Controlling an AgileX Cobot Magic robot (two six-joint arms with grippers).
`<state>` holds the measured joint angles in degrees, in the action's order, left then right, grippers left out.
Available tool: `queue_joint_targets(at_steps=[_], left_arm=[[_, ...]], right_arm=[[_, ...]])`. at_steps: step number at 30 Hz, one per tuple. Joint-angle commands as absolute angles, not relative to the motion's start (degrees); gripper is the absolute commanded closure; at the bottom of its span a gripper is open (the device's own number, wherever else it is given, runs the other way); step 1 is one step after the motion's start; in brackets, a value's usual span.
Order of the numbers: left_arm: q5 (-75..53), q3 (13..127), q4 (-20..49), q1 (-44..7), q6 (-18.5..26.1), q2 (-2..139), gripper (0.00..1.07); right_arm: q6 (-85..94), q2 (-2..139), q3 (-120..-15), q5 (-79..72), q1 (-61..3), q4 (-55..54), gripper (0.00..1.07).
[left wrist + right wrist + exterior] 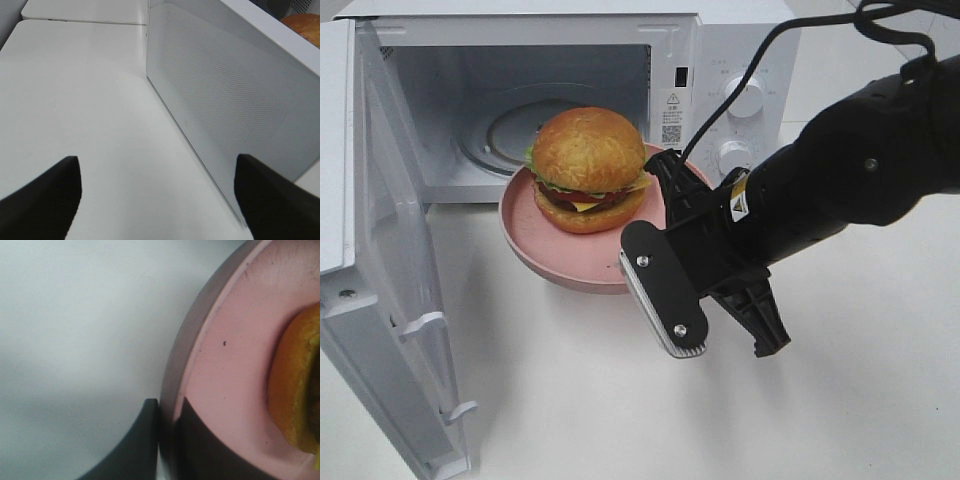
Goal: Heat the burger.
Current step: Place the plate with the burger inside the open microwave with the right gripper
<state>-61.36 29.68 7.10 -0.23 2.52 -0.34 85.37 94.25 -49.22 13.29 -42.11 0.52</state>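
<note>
As its arm (840, 170) slants down, the right claw (662, 165) clamps the plate (535, 240) — edgewise.

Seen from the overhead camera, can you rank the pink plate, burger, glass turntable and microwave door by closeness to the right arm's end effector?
1. The pink plate: its right rim is clamped in the right end effector.
2. The burger: on the plate, just left of it.
3. The glass turntable: inside the microwave, behind the burger.
4. The microwave door: swung open at the far left.

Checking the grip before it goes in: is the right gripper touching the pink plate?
Touching. In the right wrist view the right gripper pinches the pink plate by its rim, one jaw each side.
</note>
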Motion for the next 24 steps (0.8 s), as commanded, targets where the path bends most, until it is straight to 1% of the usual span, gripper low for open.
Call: queue_joint_targets(at_steps=[1,6,24], left_arm=[[-61.48,29.62,7.51,-0.4,2.41,-1.38,0.3],[-61.48,29.62,7.51,-0.4,2.41,-1.38,0.3],[-61.48,29.62,7.51,-0.4,2.41,-1.38,0.3]], right_arm=[[84.57,94.82,-51.62,9.68,-42.34,1.49,1.07],[84.0,97.69,-55.63,9.68,-42.34,1.6,1.07],[83.94,105.25,-63.77,9.68,-42.34,1.6,1.07]])
